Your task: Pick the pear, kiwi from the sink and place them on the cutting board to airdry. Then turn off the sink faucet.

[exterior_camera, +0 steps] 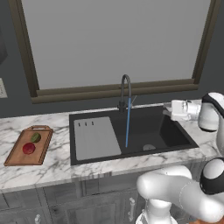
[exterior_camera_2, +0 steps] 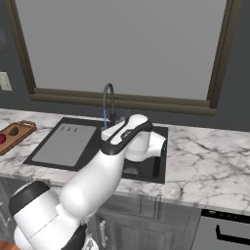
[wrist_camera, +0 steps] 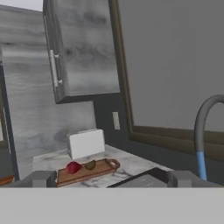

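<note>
The pear (exterior_camera: 29, 148) and the kiwi (exterior_camera: 36, 137) both lie on the cutting board (exterior_camera: 17, 154), the kiwi just beside the pear on the side nearer the board's handle loop. The board lies on the marble counter (exterior_camera: 57, 157) to the left of the sink (exterior_camera: 166, 131), well apart from the basin, with bare counter between them.

The sink faucet (exterior_camera: 125, 89) stands at the back rim of the sink, and a thin blue stream of water (exterior_camera: 127, 127) falls from its spout into the black basin. The grey ribbed draining panel (exterior_camera: 95, 138) is the left part of the sink.

The gripper (exterior_camera: 168, 109) hangs above the right part of the sink, to the right of the faucet and apart from it, pointing left. Its two fingers are spread fully wide and they hold nothing and touch nothing. Between the gripper and the faucet there is open air over the basin. Behind the faucet is the window sill (exterior_camera: 113, 89).
</note>
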You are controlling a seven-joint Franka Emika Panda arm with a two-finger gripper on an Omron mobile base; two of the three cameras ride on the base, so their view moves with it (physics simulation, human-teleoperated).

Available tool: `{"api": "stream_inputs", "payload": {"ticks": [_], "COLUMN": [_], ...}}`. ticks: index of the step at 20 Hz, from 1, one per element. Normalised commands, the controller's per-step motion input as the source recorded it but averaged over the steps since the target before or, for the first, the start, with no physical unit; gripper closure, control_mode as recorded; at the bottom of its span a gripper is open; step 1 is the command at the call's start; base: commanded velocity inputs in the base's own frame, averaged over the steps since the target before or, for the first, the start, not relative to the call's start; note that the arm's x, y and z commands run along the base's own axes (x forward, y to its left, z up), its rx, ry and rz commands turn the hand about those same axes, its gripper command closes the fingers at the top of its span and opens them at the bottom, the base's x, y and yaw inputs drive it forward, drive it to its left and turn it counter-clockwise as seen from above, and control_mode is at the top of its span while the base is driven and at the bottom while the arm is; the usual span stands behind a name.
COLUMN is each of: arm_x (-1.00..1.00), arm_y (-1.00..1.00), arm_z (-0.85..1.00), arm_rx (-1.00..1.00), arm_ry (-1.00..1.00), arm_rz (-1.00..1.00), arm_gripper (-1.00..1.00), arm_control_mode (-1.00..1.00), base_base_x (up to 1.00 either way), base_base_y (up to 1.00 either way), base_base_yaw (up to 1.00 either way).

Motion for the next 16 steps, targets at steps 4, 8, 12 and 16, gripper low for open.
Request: {"api": "stream_inputs", "payload": {"ticks": [4, 8, 12, 16], "arm_x": [0.2, 0.23, 0.18, 0.16], "arm_y": [0.0, 0.0, 0.0, 0.0], "arm_z": [-0.22, -0.04, -0.01, 0.0], "arm_rx": [0.0, 0.0, 0.0, 0.0], "arm_ry": [0.0, -0.01, -0.03, -0.02], "arm_rz": [0.0, 0.0, 0.01, 0.0], "arm_gripper": [-1.0, -1.0, -1.0, -1.0], "arm_control_mode": [-1.0, -1.0, -1.0, -1.0], "base_base_x": [0.0, 0.0, 0.0, 0.0], "base_base_y": [0.0, 0.0, 0.0, 0.0], "base_base_yaw": [0.0, 0.0, 0.0, 0.0]}}
